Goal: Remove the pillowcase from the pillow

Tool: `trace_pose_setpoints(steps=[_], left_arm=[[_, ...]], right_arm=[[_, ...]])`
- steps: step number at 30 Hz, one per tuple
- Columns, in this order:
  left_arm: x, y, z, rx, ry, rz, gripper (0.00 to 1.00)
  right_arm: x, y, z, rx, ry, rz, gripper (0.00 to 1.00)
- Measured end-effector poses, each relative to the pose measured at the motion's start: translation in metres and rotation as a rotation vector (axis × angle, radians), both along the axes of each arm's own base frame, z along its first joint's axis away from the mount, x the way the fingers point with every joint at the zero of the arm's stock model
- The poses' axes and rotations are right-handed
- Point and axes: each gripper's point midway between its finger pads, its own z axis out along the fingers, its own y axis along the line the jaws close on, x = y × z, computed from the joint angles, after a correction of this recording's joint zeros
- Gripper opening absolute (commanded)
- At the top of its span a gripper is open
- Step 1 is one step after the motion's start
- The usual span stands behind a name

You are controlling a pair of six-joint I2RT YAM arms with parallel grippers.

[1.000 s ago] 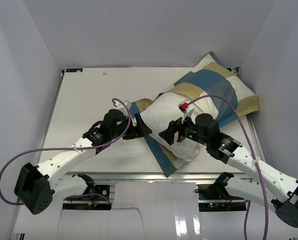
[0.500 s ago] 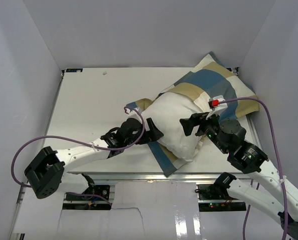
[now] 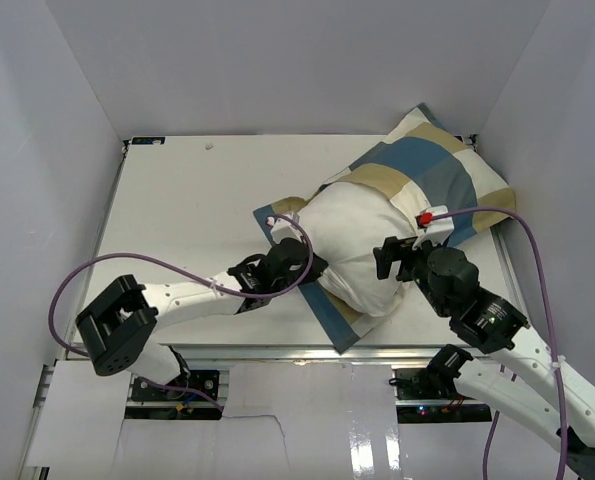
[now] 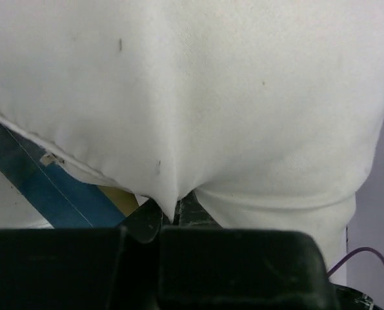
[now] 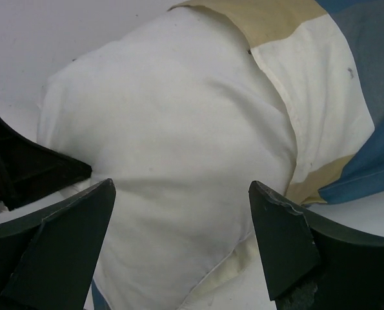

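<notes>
- The plump white pillow (image 3: 352, 240) lies on the right of the table (image 3: 177, 210). Its near half is bare, and its far half sits inside the blue, tan and cream pillowcase (image 3: 427, 170), which reaches toward the far right corner.
- A dark blue strip of the pillowcase lies flat under the pillow's near-left side.
- The left gripper (image 3: 312, 268) is clamped on a pinch of the pillow's white fabric there.
- The right gripper (image 3: 389, 258) has its fingers spread wide at the pillow's near-right side.
</notes>
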Motion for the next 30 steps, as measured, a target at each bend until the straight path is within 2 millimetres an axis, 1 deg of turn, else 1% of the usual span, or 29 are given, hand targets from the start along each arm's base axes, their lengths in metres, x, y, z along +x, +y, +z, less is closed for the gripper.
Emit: trace_pose_setpoints(steps=[1,4,5,8,9,11,13,14,16,19,22,25,28,29,30], left_arm=[[0.002,0.003,0.007,-0.003,-0.015,0.011,0.00],[0.007,0.015,0.035,-0.004,-0.066,0.050,0.00],[0.009,0.018,0.047,-0.005,-0.085,0.064,0.00],[0.016,0.030,0.094,-0.015,-0.154,0.115,0.00],[0.018,0.034,0.111,-0.024,-0.178,0.132,0.00],[0.018,0.044,0.135,-0.033,-0.213,0.159,0.00],[0.019,0.056,0.154,-0.035,-0.243,0.189,0.00],[0.018,0.060,0.160,-0.033,-0.251,0.198,0.00],[0.019,0.068,0.169,-0.021,-0.263,0.220,0.00],[0.021,0.074,0.175,-0.001,-0.268,0.242,0.00],[0.020,0.077,0.175,0.016,-0.264,0.246,0.00],[0.019,0.078,0.171,0.031,-0.254,0.240,0.00],[0.017,0.078,0.170,0.041,-0.246,0.233,0.00],[0.017,0.079,0.171,0.045,-0.245,0.231,0.00],[0.016,0.079,0.171,0.048,-0.243,0.229,0.00]], right_arm=[[-0.002,-0.003,-0.004,0.001,0.003,-0.005,0.89],[-0.008,-0.008,-0.016,0.020,0.021,-0.016,0.90],[-0.010,-0.010,-0.020,0.028,0.028,-0.019,0.89],[-0.019,-0.010,-0.038,0.074,0.056,-0.010,0.88],[-0.022,-0.009,-0.046,0.089,0.071,-0.003,0.88],[-0.027,-0.005,-0.063,0.116,0.108,0.015,0.88],[-0.031,0.000,-0.085,0.116,0.155,0.031,0.87],[-0.034,0.002,-0.097,0.114,0.183,0.037,0.87],[-0.038,0.004,-0.117,0.105,0.229,0.045,0.87],[-0.042,0.003,-0.142,0.091,0.280,0.034,0.86],[-0.042,0.002,-0.158,0.092,0.303,0.017,0.85],[-0.040,0.006,-0.172,0.103,0.303,0.022,0.81],[-0.033,0.015,-0.174,0.137,0.267,0.039,0.71],[-0.032,0.016,-0.172,0.144,0.259,0.040,0.57],[-0.026,0.018,-0.166,0.157,0.229,0.037,0.46]])
